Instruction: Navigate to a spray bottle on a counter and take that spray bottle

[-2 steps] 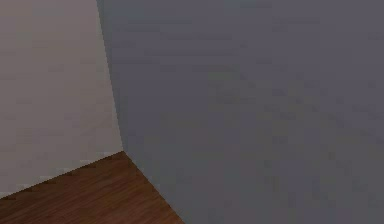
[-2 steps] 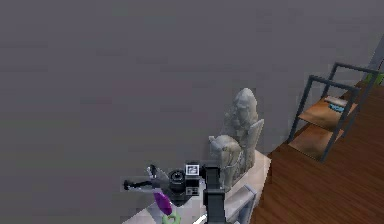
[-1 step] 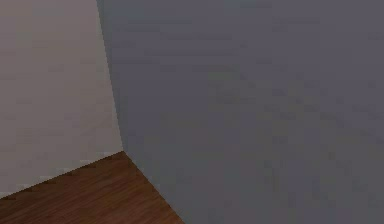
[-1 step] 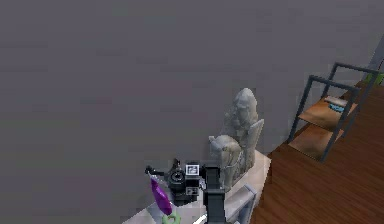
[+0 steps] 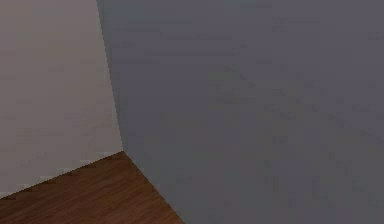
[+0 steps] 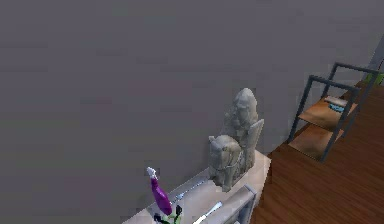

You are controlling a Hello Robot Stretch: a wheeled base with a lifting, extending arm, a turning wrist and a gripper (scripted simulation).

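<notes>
No text, label, number or sign can be read: none on the purple spray bottle (image 6: pixel 156 191), the grey statue (image 6: pixel 239 138), the counter (image 6: pixel 240 196) or the shelf (image 6: pixel 328 108).

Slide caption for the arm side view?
Purple spray bottle on a pale counter near a grey stone statue; dark-framed shelf on wood floor at right.

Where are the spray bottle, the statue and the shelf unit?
spray bottle (image 6: pixel 156 194): arm side view, purple body.
statue (image 6: pixel 238 140): arm side view, grey torso.
shelf unit (image 6: pixel 316 112): arm side view, bare wooden board.
</notes>
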